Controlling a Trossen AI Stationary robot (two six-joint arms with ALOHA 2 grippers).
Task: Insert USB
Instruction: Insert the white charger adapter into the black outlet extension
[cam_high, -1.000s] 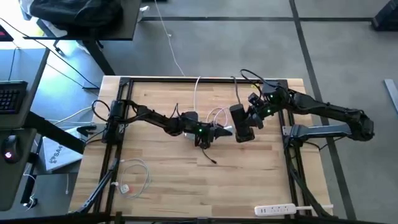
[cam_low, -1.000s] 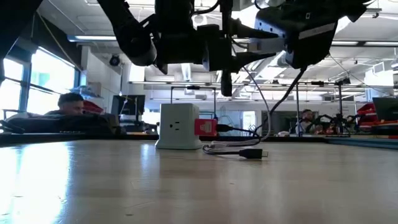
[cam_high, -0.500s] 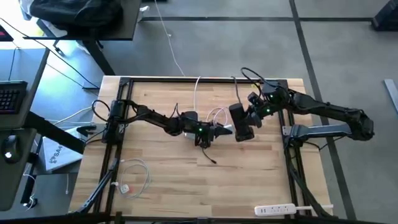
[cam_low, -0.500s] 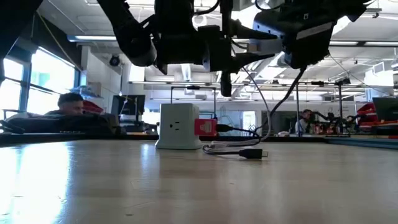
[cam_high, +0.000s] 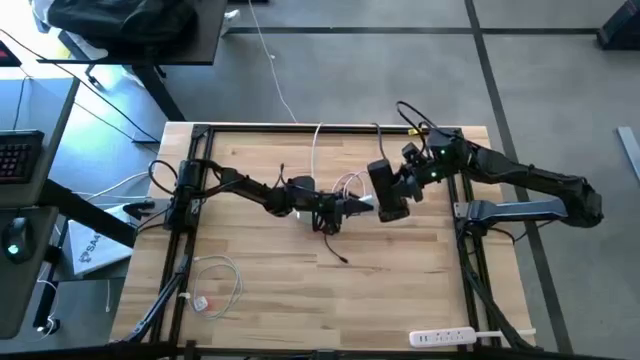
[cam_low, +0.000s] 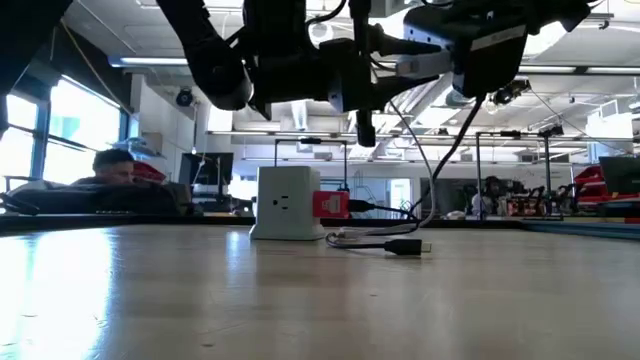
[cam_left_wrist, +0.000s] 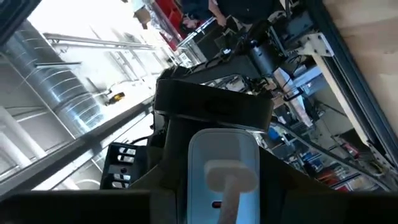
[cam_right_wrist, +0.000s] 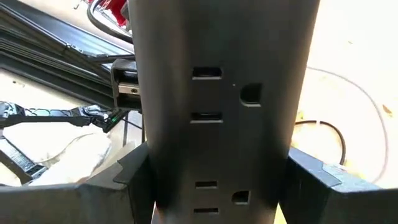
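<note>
USB (cam_low: 331, 205) held in left gripper near black block | right gripper (cam_high: 392, 192) jaws clamped on black block | left gripper (cam_high: 352, 208) above tabletop centre, jaws: holding USB

Both arms are matte black with jointed tubular links. The left arm (cam_high: 245, 188) carries thin black cables looped along its links. The right arm (cam_high: 520, 180) has a cable arching over its wrist, small green lights there, and a grey base bracket.
</note>
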